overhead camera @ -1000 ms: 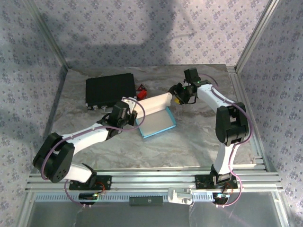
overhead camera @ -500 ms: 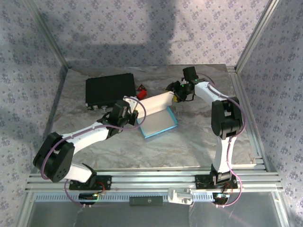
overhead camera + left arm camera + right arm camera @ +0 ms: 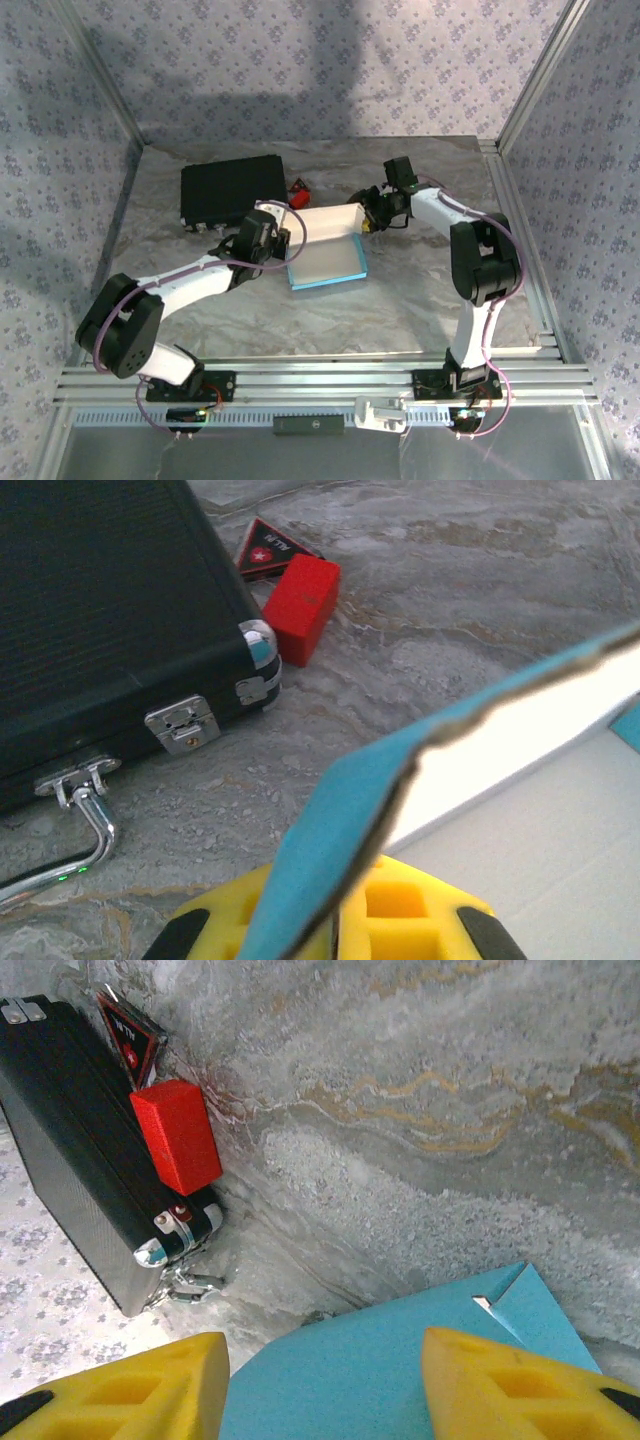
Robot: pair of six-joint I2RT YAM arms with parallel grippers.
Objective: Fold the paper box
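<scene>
Top view: light-blue card paper box (image 3: 328, 268), white inside, lies mid-worktop (image 3: 420, 290) on the grey marbled surface. One long white flap (image 3: 325, 221) stands up along its far edge. Left pincer (image 3: 287, 238) sits at the flap's left end, right pincer (image 3: 368, 217) at its right end. Black hard case with metal latches (image 3: 230, 190) is far-left of the box, with a small red block (image 3: 298, 187) just beside the case's right end.

Left wrist: yellow pads (image 3: 410, 920) are closed on the flap's edge, blue face to the left, white face to the right. Behind it are the case corner and the red block right by it, plus a black-red triangular tag (image 3: 275, 548) by the block.

Right wrist: yellow pads (image 3: 130, 1385) stand apart, nothing clamped. The card's blue outer face spans between them and runs past the right-hand pad. Can't tell if either pad touches it.
</scene>
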